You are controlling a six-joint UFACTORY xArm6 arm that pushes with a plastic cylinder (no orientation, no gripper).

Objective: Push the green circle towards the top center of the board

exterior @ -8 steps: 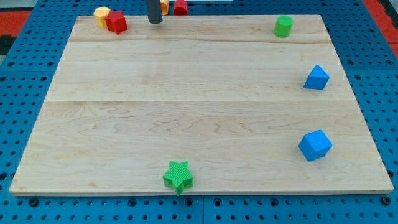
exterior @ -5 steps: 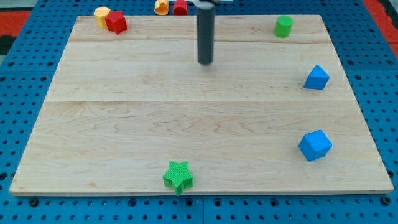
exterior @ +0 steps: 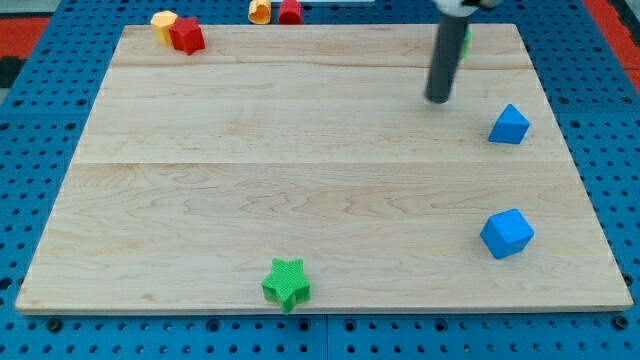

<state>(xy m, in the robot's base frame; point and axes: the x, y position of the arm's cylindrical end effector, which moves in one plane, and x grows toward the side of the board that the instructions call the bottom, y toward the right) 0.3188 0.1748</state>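
While my tip (exterior: 438, 99) rested on the wooden board (exterior: 300, 170) toward the view's upper right, eight blocks could be counted. Two were green: a green star (exterior: 286, 282) near the bottom edge and the green circle (exterior: 466, 40) near the top right corner. Two were blue: one blue block (exterior: 509, 125) at the right edge, with a peaked top, and another blue block (exterior: 507, 233) lower down, more cube-like. Two were red: a red block (exterior: 186, 36) at the top left corner and a second red block (exterior: 290, 11) just past the top edge. Two were yellow-orange: a yellow block (exterior: 162, 21) touching the first red one, and an orange-yellow block (exterior: 260, 11) beside the second.

The green circle was almost wholly hidden behind the dark rod (exterior: 443, 55); only a thin green sliver showed at the rod's right side, so its shape could not be made out. My tip lay just below it toward the view's bottom, left of the upper blue block. The arm carried no claw, only the rod. The board sat on a blue perforated desk (exterior: 40, 150).
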